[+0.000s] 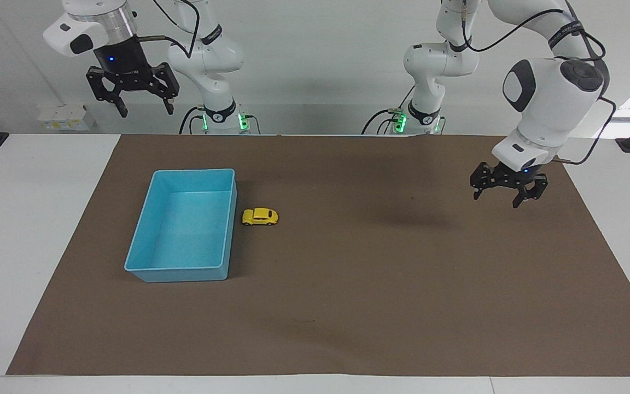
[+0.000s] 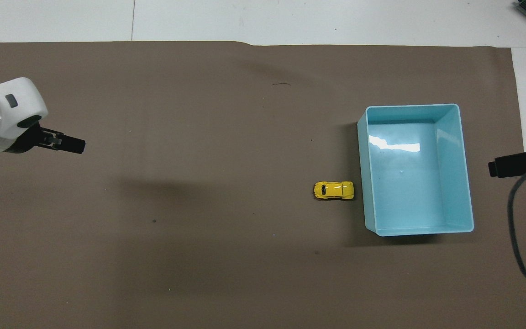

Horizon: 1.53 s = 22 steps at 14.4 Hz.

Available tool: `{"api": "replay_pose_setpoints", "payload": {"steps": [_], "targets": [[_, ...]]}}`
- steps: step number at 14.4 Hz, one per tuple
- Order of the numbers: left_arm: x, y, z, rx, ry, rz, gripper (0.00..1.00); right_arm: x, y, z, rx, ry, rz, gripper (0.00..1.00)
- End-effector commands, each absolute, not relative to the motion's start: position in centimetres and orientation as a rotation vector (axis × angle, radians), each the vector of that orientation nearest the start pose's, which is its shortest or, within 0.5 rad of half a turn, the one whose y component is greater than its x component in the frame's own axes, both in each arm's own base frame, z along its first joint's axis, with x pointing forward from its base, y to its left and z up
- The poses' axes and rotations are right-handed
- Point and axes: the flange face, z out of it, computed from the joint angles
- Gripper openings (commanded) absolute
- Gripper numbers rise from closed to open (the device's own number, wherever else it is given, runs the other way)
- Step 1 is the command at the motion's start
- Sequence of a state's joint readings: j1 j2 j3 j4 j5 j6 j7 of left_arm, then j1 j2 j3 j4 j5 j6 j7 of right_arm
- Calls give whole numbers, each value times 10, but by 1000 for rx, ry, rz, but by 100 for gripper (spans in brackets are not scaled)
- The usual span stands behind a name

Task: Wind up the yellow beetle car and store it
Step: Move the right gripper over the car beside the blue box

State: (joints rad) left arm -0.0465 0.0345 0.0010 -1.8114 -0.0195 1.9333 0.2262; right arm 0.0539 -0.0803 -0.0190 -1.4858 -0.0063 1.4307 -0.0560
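Note:
The yellow beetle car stands on its wheels on the brown mat, close beside the long wall of the light blue bin on the side toward the left arm's end. It also shows in the overhead view next to the bin, which holds nothing. My left gripper is open and empty, raised over the mat at the left arm's end, well away from the car. My right gripper is open and empty, and waits high up over the table's edge by the right arm's base.
The brown mat covers most of the white table. In the overhead view the left gripper and the right gripper show at the two sides. Black cables hang from both arms.

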Motion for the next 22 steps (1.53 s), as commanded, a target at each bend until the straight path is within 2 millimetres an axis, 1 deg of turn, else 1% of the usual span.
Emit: {"api": "replay_pose_setpoints", "payload": {"steps": [1,2,3,4,5,7,9,11,13,15,17,19,21,22], "targets": [[582,-9,568,-3165,260,-124,100,504,18,694,-3127,-274,-17,100],[582,-11,575,-3197,181,-121,100,504,22,693,-3116,-386,-17,100],[579,-17,580,-3202,118,-98,100,503,26,693,-3098,-508,-15,100],[576,-23,588,-3200,97,-62,100,501,30,693,-3071,-652,-13,100],[572,-24,597,-3193,102,-27,100,495,38,692,-3033,-799,-6,100],[565,-23,620,-3159,102,17,100,489,44,688,-2959,-1006,3,100],[560,-23,623,-3153,104,22,100,489,46,683,-2868,-1230,14,100],[553,-20,620,-3154,100,48,100,491,48,671,-2768,-1426,31,100],[555,-14,621,-3154,85,34,100,492,60,662,-2704,-1540,42,100],[554,-11,621,-3155,73,36,100,495,72,653,-2683,-1585,25,100],[554,-11,621,-3155,73,36,100,502,87,634,-2632,-1686,-10,100],[554,-12,621,-3155,75,39,100,513,103,613,-2548,-1809,-11,100],[554,-12,621,-3155,75,36,100,522,116,590,-2503,-1861,5,100],[554,-11,621,-3155,73,36,100,525,130,577,-2476,-1890,16,100]]}}
